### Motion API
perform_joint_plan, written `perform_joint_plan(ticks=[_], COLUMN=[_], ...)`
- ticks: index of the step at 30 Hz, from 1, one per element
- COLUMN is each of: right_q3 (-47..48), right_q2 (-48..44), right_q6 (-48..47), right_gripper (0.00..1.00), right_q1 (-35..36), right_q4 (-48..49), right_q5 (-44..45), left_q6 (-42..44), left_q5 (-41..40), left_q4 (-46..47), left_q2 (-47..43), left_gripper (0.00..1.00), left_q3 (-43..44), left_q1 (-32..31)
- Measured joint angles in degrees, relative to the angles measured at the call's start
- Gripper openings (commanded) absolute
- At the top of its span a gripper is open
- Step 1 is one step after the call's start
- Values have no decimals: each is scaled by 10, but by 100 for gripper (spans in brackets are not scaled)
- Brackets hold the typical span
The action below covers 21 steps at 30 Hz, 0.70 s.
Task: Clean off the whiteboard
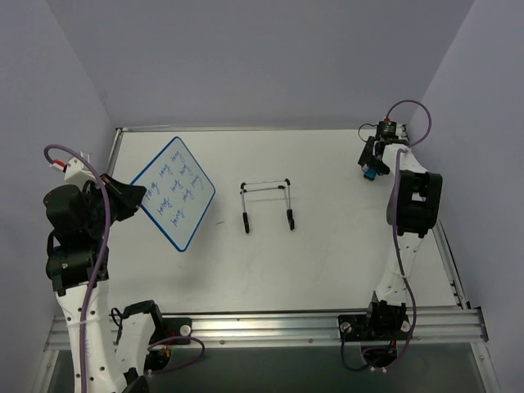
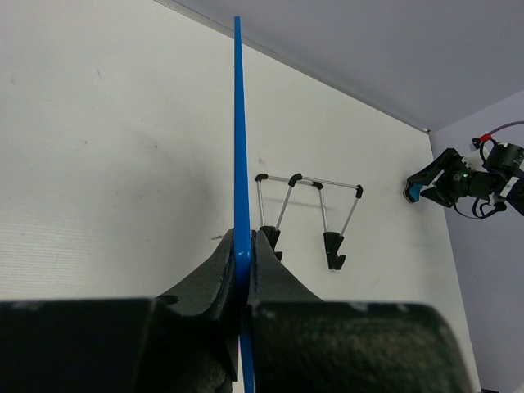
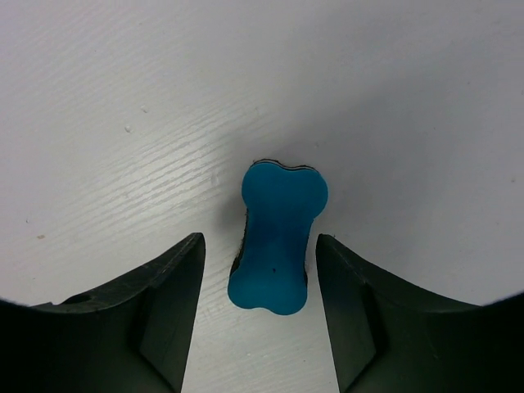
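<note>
Blue-framed whiteboard (image 1: 173, 192), top view: it sits over the left part of the table (image 1: 327, 262), its left corner clamped in my left gripper (image 1: 135, 199), with rows of blue handwriting facing up. I cannot tell whether its far edge touches the table. A wire stand (image 1: 266, 205) sits mid-table, apart from the board. My right gripper (image 1: 372, 168) is at the far right, over a small blue eraser (image 1: 372, 175).

Left wrist view: the board (image 2: 239, 164) appears edge-on as a thin blue line, and both fingers (image 2: 214, 274) press against its frame. The stand (image 2: 307, 213) lies beyond it.

Right wrist view: the jaws stand apart. The bone-shaped eraser (image 3: 277, 237) lies on the table between the fingers (image 3: 168, 303), with a gap on each side.
</note>
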Motion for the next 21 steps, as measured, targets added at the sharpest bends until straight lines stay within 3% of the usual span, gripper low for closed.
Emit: perform_joint_plan(ticks=[21], right_q3=[0], right_q2=[0], right_q6=[11], right_gripper=[40], right_q1=[0], right_q4=[-3], right_q5=[33], left_q6=[17], left_q5=[-13], left_q4=[-11], left_q2=[-2], left_gripper=[2], left_q3=[0], left_q1=[-7])
